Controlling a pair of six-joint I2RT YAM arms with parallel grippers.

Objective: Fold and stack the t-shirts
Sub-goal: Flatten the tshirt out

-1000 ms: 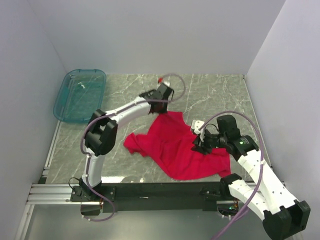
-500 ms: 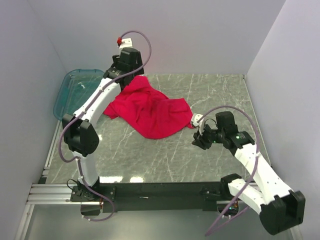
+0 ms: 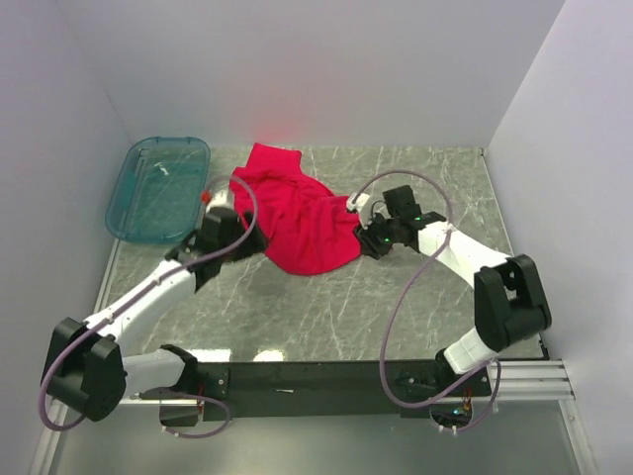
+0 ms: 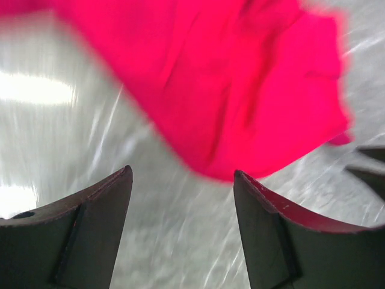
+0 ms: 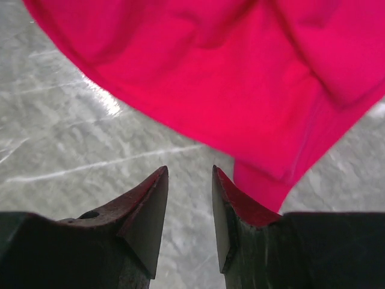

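The crimson-red t-shirt [image 3: 297, 213] lies crumpled in a heap at the back middle of the marble table [image 3: 326, 307]. My left gripper [image 3: 240, 245] hovers at the heap's near-left edge, open, with only bare table between its fingers [image 4: 96, 229]; the red cloth [image 4: 240, 78] lies just ahead of the tips. At the heap's right edge, my right gripper [image 3: 362, 237] is open by a narrow gap with nothing in it. In the right wrist view the shirt [image 5: 240, 78] fills the upper part, and a fold hangs beside the right finger [image 5: 240, 229].
A translucent teal tub [image 3: 158, 186] stands at the back left, near the left wall. White walls close the table at the back and on both sides. A black rail [image 3: 297, 381] runs along the near edge by the arm bases.
The left gripper let go of the shirt and rose as it moved from the back to the heap's near-left edge. The shirt dropped into a heap. The right gripper moved up to its right edge.
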